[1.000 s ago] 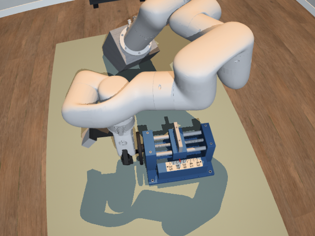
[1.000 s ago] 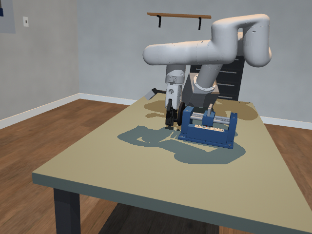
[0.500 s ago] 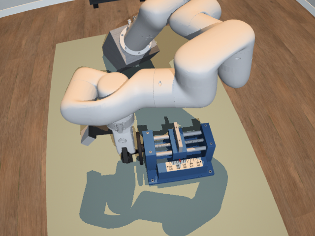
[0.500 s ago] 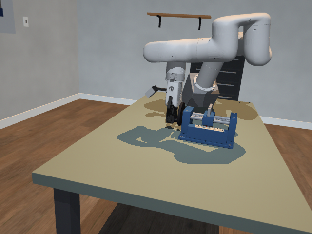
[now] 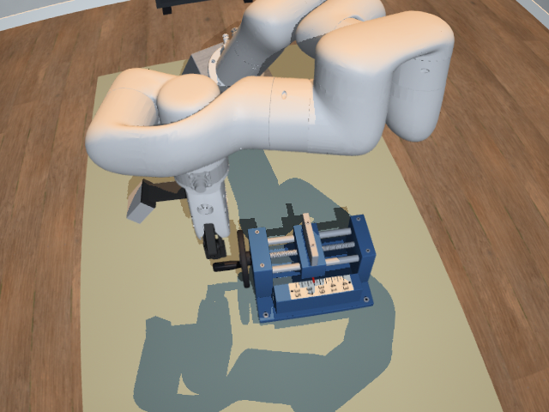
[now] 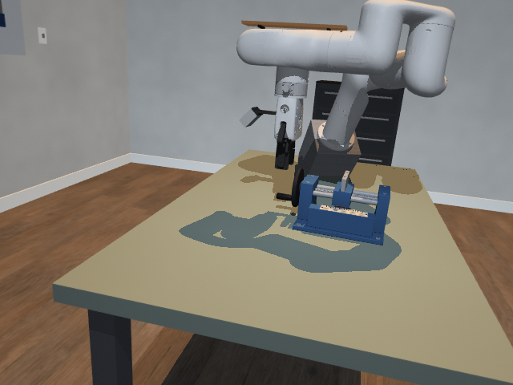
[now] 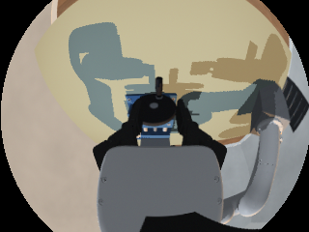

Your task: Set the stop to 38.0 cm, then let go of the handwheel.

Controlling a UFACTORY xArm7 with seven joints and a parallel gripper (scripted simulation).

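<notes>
Gripper [image 5: 214,248] [image 6: 285,159] [image 7: 159,106] partly open, holding nothing, above crank handle [image 5: 226,266] [image 6: 284,196] [image 7: 158,86], apparently raised to leave handwheel [image 5: 243,257] [image 6: 296,186] [image 7: 161,112] free.

Plain grey room with a wooden floor
Grey walls [image 6: 186,103] meet brown floorboards [image 5: 39,221] [image 6: 165,194] along a white baseboard [image 6: 178,161]; a wooden shelf [image 6: 294,25] hangs above a black drawer cabinet [image 6: 395,124], a wall plate [image 6: 42,35] sits on the left wall, and dark shadows cross the tan tabletop [image 5: 146,275] [image 6: 186,281] [image 7: 154,24].
</notes>
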